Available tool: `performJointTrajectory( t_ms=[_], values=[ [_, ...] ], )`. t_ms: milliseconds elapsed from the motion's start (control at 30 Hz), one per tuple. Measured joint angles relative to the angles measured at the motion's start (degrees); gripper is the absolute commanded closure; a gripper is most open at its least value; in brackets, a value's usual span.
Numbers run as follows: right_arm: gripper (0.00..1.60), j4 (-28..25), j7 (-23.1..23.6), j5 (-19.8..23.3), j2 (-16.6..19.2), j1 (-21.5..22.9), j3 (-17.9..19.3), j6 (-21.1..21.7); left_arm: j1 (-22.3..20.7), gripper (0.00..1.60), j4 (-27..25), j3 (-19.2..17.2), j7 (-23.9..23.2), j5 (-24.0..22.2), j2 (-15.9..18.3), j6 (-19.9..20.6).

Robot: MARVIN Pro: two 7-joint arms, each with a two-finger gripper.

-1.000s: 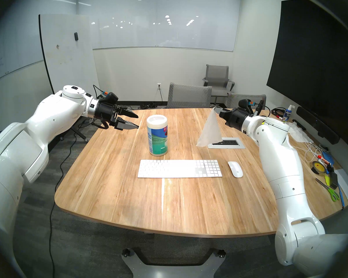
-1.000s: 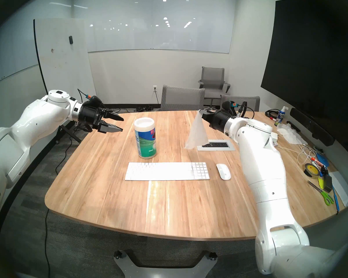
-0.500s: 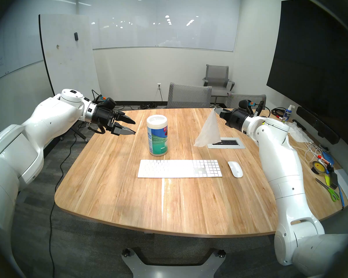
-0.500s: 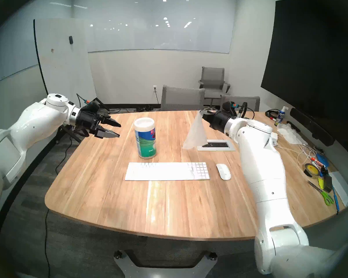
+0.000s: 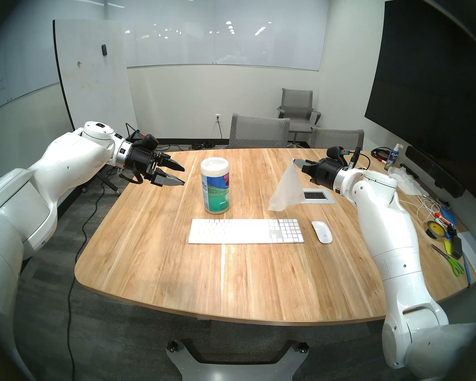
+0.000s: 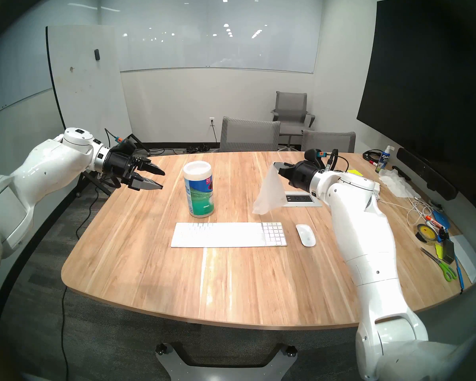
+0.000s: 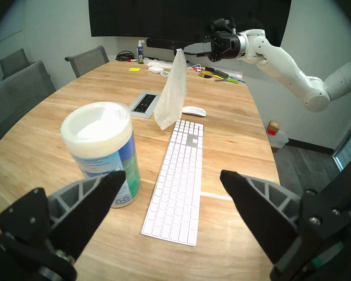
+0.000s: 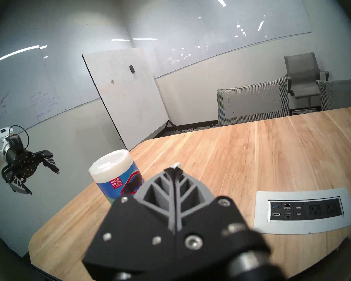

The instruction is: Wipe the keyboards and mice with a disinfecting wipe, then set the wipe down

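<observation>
The table (image 5: 154,262) carries everything. On it the keyboard (image 5: 245,231) lies flat with its long axis running left to right across my front, number pad toward my right side, and the mouse (image 5: 321,231) sits just beside that end. My wipe (image 5: 287,188) hangs limp from my right gripper (image 5: 297,162), whose fingers are pressed together on its top corner; its lower tip dangles above and beyond the number pad, so the keyboard lies below and nearer to me. My right arm is the nearer one. My left gripper (image 5: 176,174) stands apart and empty beside the wipes canister (image 5: 215,189). From my right wrist the hanging wipe, keyboard and mouse are hidden behind my fingers
</observation>
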Motion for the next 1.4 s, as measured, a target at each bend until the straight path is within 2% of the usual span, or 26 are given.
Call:
performJointTrajectory(
  t_ms=[700, 967, 1400],
  values=[
    [1.60, -7.6, 13.7, -0.2, 9.7, -8.1, 1.0, 1.9, -1.0, 0.00, 0.1, 2.3, 0.0, -2.4, 0.2, -1.2],
    [1.60, -8.9, 15.3, -1.8, 11.1, -10.0, 0.2, 1.1, -1.5, 0.00, 0.5, 4.2, 0.0, -3.7, 0.2, -1.5],
    [1.60, -10.7, 16.8, -3.9, 11.4, -11.3, -2.2, 0.9, -2.3, 0.00, 1.0, 6.7, 0.0, -5.6, 0.1, -2.1]
  ],
)
